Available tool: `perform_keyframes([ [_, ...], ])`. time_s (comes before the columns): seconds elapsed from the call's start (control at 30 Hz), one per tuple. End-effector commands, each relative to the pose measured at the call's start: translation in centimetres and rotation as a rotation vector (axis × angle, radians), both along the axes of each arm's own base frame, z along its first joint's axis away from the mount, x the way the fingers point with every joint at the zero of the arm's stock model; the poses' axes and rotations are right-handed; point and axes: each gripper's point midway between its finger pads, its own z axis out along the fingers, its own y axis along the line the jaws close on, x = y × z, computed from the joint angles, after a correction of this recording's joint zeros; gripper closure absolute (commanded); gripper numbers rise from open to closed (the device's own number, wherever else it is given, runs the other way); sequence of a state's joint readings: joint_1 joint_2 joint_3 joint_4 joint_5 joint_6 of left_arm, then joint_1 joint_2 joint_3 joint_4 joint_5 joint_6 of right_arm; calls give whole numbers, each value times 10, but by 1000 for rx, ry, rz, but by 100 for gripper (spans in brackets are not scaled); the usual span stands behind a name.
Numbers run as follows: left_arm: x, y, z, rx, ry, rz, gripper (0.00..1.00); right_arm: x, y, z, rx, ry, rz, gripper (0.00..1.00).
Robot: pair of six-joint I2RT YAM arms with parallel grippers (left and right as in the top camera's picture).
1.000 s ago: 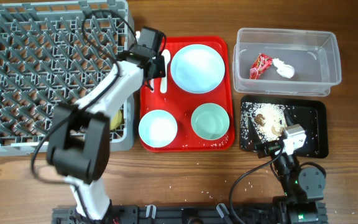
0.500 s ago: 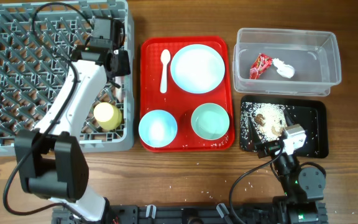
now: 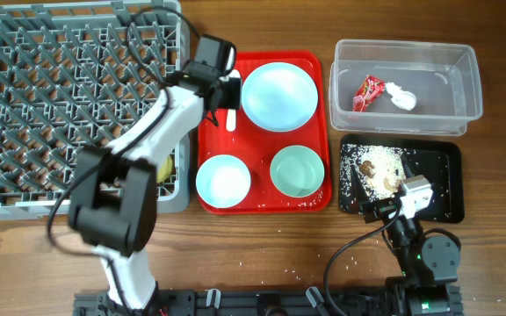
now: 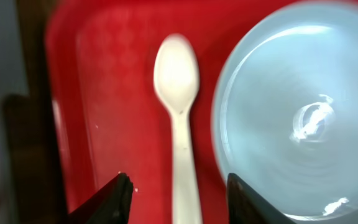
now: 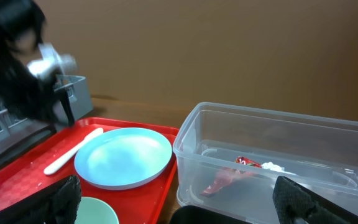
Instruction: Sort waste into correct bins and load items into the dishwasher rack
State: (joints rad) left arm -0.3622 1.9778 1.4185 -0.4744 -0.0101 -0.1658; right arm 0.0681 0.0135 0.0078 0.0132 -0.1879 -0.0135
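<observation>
My left gripper (image 3: 225,91) is open and empty over the red tray, its fingers (image 4: 179,198) straddling the handle of the white spoon (image 4: 176,93) without touching it. In the overhead view only the spoon's end (image 3: 232,120) shows below the gripper. The pale blue plate (image 3: 278,95) lies just right of it. Two teal bowls (image 3: 223,181) (image 3: 297,170) sit at the tray's front. The yellow cup (image 3: 169,167) lies in the grey dishwasher rack (image 3: 51,96), partly hidden by the arm. My right gripper (image 3: 402,207) is open and empty over the black tray (image 3: 442,180). The fork is out of view.
The clear tub (image 3: 446,66) holds the red-and-white wrapper (image 3: 367,90) and tissue wad (image 3: 401,96). Food scraps with rice (image 3: 378,166) lie in the black tray. The red tray (image 3: 262,200) sits between rack and bins. Rice grains are scattered on the wood in front.
My left gripper was over the rack half a second ago and has swung back right to the red tray, above the spoon. The right arm has not moved.
</observation>
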Motion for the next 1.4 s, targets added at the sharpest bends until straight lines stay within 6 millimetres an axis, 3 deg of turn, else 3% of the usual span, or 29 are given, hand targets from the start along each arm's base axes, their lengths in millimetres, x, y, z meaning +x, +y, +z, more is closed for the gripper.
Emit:
perform_keyframes([
  [0.0,2,9,-42,30,62,75,54,-1,2,2,-11,-14,12,0],
  [0.13,-3,3,-73,16,121,55,59,-1,2,2,-11,-14,12,0],
  [0.27,-6,0,-82,7,143,45,59,-1,2,2,-11,-14,12,0],
  [0.37,-5,5,-83,33,136,56,93,-1,2,2,-11,-14,12,0],
  [0.4,-5,6,-83,38,136,58,96,-1,2,2,-11,-14,12,0],
  [0.53,-9,7,-84,42,153,61,96,-1,2,2,-11,-14,12,0],
  [0.63,-12,7,-74,26,157,78,96,-1,2,2,-11,-14,12,0],
  [0.73,-11,6,-41,8,116,78,96,-1,2,2,-11,-14,12,0],
  [0.83,-14,15,12,-3,47,93,96,-1,2,2,-11,-14,12,0],
  [0.97,-32,70,68,154,-24,210,96,-1,2,2,-11,-14,12,0],
  [1.17,-39,124,57,228,56,279,96,-1,2,2,-11,-14,12,0],
  [1.23,-38,131,53,227,68,292,94,-1,2,2,-11,-14,12,0],
  [1.3,-38,132,53,227,68,294,88,-1,2,2,-11,-14,12,0],
  [1.37,-40,129,52,224,75,284,63,-1,2,2,-11,-14,12,0],
])
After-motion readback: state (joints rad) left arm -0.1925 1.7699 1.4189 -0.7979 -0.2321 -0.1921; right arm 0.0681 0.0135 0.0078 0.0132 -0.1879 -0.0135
